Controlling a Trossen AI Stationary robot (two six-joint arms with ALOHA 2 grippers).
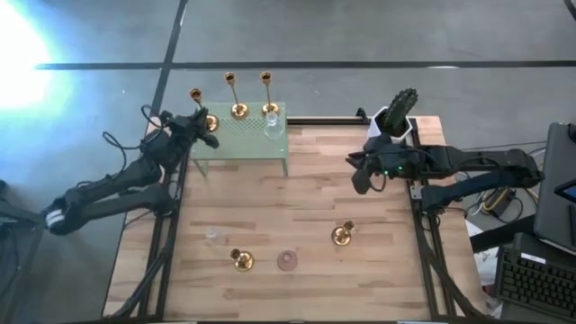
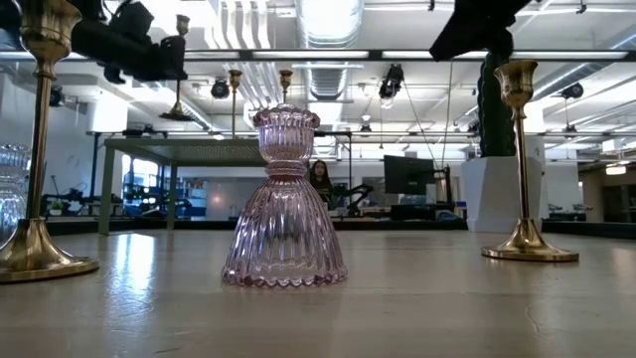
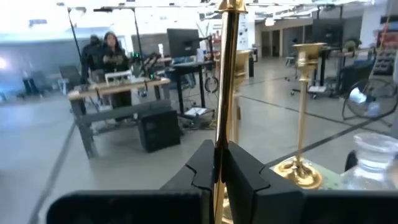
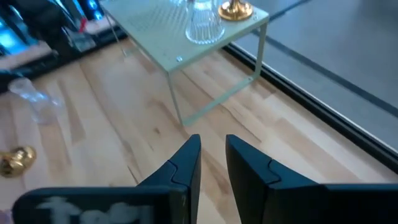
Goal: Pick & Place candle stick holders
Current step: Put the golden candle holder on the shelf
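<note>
While clenched on it, left claw (image 3: 219, 171) around tall brass candle stick holder's (image 3: 224, 74) stem, right claw (image 4: 213, 163) parted, empty.

Worktop (image 1: 297, 193) middle open, edges cluttered.
Wide bare wood between green shelf (image 1: 238, 144) and near-edge row: clear glass holder (image 1: 212, 237), gold holder (image 1: 241, 260), pink glass holder (image 1: 287, 261), gold holder (image 1: 342, 235); cactus pot (image 1: 394, 115) blocks far right corner.

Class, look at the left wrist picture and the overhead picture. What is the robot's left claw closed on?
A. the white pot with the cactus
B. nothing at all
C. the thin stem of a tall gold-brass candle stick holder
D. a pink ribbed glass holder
C: the left claw is shut around the thin stem of a tall gold-brass candle stick holder, at the raised pale green mesh shelf.
</note>
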